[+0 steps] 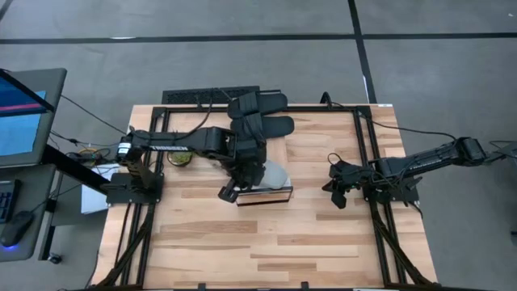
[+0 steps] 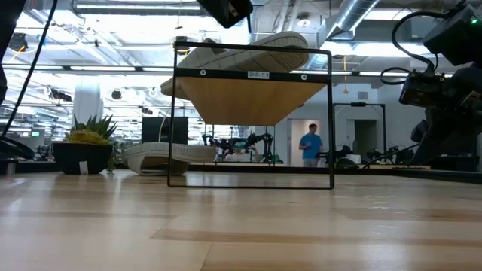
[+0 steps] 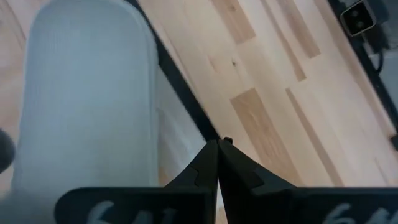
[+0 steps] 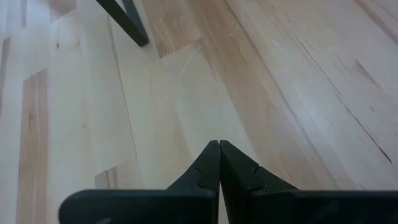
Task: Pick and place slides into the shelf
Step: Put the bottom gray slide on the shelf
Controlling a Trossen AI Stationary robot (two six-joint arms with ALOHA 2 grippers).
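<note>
A pale slide (image 2: 248, 47) lies sole down on top of the shelf (image 1: 265, 195), which stands mid-table; the left wrist view shows this slide (image 3: 87, 93) beside the shelf's dark edge (image 3: 186, 93). Another pale slide (image 2: 169, 156) rests on the table behind the shelf. Two black slides (image 1: 258, 103) (image 1: 272, 127) lie at the table's far edge. My left gripper (image 1: 229, 192) hovers shut and bare over the shelf's left end, above the top slide (image 3: 217, 146). My right gripper (image 1: 335, 198) waits shut over the table's right side (image 4: 219, 144).
A small potted plant (image 1: 182, 159) stands left of the shelf, under my left arm. Black frame rails (image 1: 363, 153) run along the table's sides. A monitor (image 1: 24, 113) sits off the table's left. Bare wood (image 1: 266, 250) stretches toward the near edge.
</note>
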